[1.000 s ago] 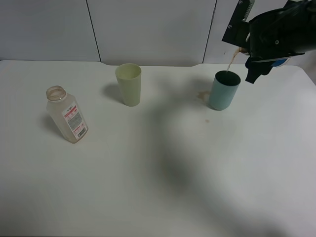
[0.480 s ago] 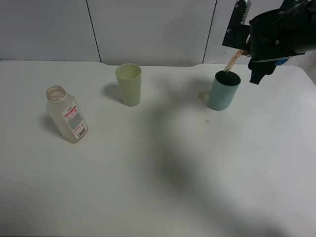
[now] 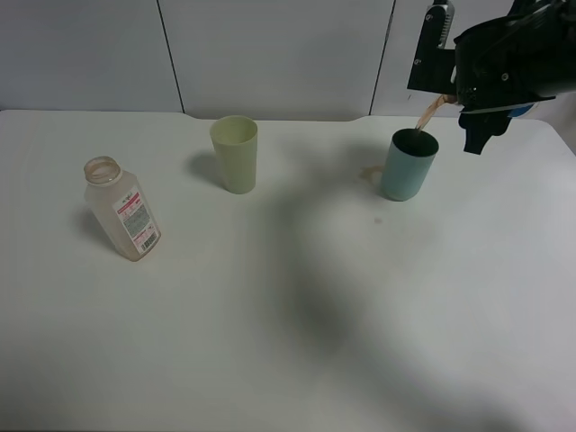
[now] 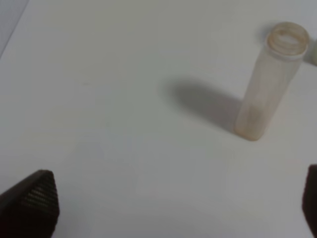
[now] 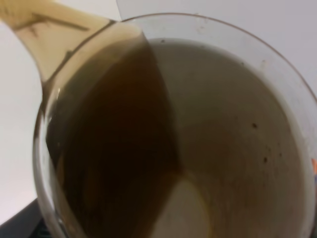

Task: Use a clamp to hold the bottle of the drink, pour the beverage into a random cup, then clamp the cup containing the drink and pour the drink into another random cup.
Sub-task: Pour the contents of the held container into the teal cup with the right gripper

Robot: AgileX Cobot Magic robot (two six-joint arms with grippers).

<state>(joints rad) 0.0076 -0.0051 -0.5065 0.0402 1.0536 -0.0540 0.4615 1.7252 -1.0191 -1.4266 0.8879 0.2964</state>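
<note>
My right gripper (image 3: 481, 76) is shut on a pale cup (image 5: 237, 124), held tilted above and to the right of the teal cup (image 3: 408, 165). A thin brown stream (image 3: 428, 114) runs from the held cup's rim into the teal cup. The right wrist view shows brown drink flowing over the tilted cup's lip. The clear bottle (image 3: 121, 209) with a red and white label stands open at the left, and also shows in the left wrist view (image 4: 270, 82). My left gripper (image 4: 171, 203) is open, high over the table and apart from the bottle.
A yellow-green cup (image 3: 235, 154) stands upright at the back middle of the white table (image 3: 288, 315). A small brownish spill mark (image 3: 369, 173) lies just left of the teal cup. The table's back edge meets a grey wall.
The right gripper has tipped the held cup a little further and shifted slightly right. The brown stream into the teal cup has grown more visible. The bottle and the other cups have not moved.
</note>
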